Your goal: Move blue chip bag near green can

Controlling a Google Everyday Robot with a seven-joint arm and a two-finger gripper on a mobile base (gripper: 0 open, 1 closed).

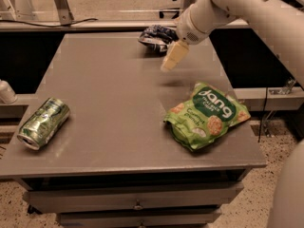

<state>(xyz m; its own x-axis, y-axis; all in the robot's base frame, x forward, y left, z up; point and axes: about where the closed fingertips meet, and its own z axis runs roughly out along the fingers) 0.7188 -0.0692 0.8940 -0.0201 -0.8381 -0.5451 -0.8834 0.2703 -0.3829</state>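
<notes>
The blue chip bag [153,36] lies crumpled at the far edge of the grey table [114,94], near its middle. The green can [43,123] lies on its side at the front left of the table, its silver end facing the front. My gripper [169,63] hangs from the white arm [223,8] above the table, just right of and in front of the blue chip bag and partly covering its right end. It holds nothing that I can see. The can is far from both the bag and the gripper.
A larger bright green "dang" snack bag [206,115] lies at the front right of the table. Drawers [137,205] sit below the table's front edge. A white object [5,91] stands off the left side. Metal frame legs [61,4] stand behind.
</notes>
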